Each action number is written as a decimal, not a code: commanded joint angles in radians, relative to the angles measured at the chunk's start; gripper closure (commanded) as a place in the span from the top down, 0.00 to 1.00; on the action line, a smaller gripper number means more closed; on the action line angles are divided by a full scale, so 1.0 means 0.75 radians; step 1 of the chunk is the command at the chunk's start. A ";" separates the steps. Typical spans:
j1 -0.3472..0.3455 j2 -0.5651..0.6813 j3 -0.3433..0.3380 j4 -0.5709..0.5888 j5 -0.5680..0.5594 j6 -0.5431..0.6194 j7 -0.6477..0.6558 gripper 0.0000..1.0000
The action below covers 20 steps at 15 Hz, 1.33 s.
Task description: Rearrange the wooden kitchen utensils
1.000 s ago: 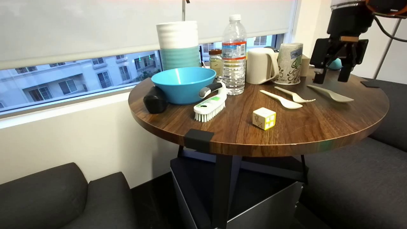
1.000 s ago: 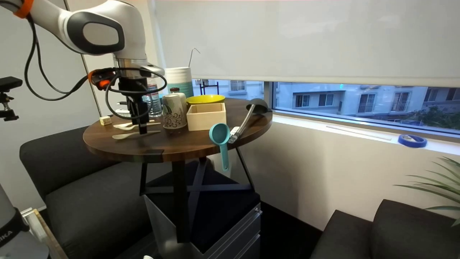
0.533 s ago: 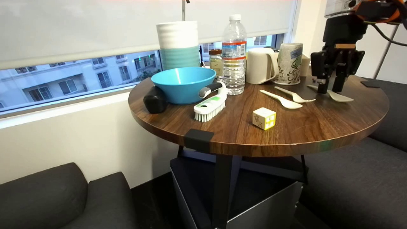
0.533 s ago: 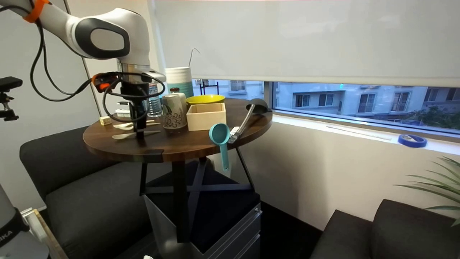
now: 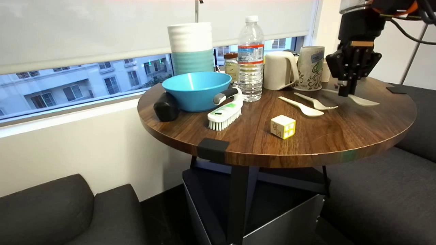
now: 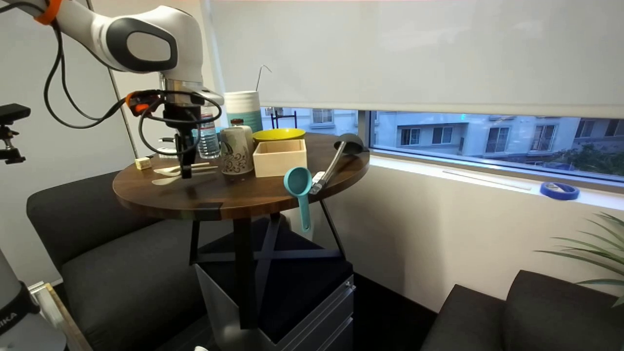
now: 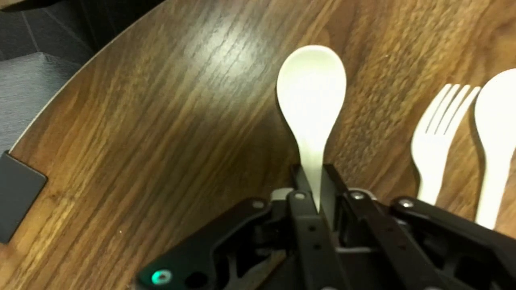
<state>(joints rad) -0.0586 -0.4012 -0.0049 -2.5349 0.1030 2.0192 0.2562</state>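
On or just above the desk (image 7: 161, 161) (contact is not showing), the jaws are clasping a pale spoon (image 7: 311, 117) by its handle; picking up is presumably in hand, a level lift being needed next. In the wrist view, its long axis is running almost bottom to top, head pointing away from the jaws.

Arm (image 6: 146, 46) bent over, tool (image 5: 347, 89) pointing downward, 2 fingers (image 7: 307, 219) pinched close together.
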 commanded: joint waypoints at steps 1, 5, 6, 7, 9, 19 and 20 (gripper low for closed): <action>0.034 0.003 0.027 0.109 0.044 -0.114 0.005 0.03; 0.112 0.036 0.076 0.235 0.094 -0.199 -0.024 0.03; 0.131 0.054 0.089 0.262 0.109 -0.209 -0.029 0.03; 0.148 0.083 0.107 0.289 0.114 -0.210 -0.027 0.03; 0.173 0.148 0.138 0.332 0.118 -0.189 -0.011 0.03; 0.223 0.465 0.196 0.454 0.164 -0.076 0.092 0.03; 0.224 0.477 0.195 0.462 0.160 -0.069 0.098 0.03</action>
<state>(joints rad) 0.1035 -0.0856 0.1447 -2.2325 0.1966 1.9606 0.2976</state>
